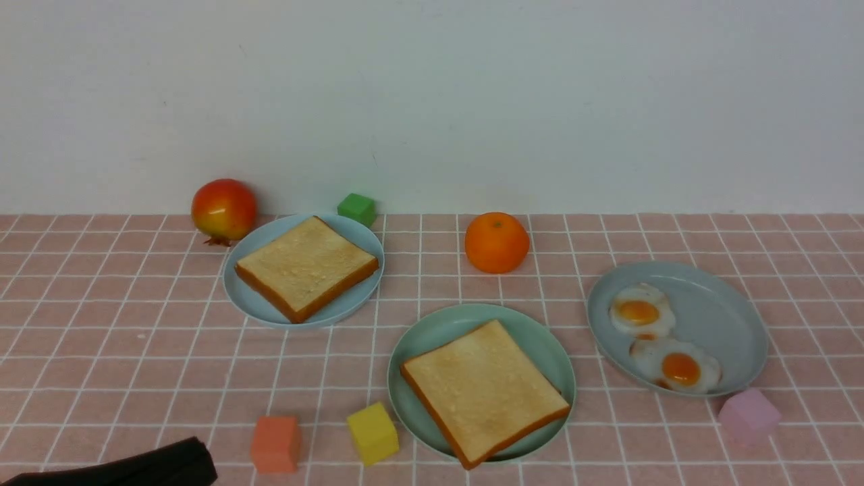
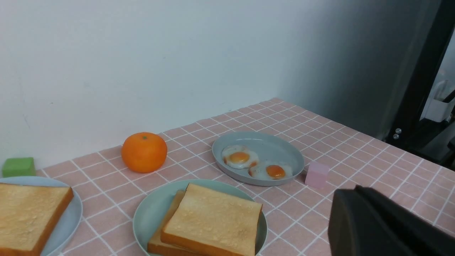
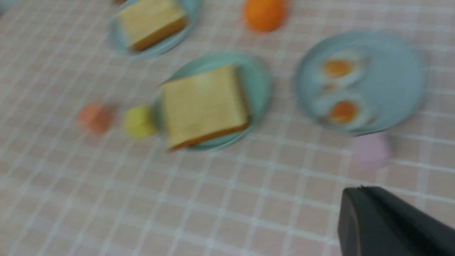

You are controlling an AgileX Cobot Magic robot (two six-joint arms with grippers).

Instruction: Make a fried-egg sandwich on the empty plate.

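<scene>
Two toast slices are lying stacked on the green plate at the near centre. Two fried eggs are sitting on the grey plate to its right. The left gripper and right gripper are both pressed closed, holding nothing.

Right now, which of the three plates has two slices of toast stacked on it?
The mint-green plate in the middle. The left wrist view shows a second slice under its top toast. The left blue-grey plate has one slice, the right plate only eggs.
</scene>
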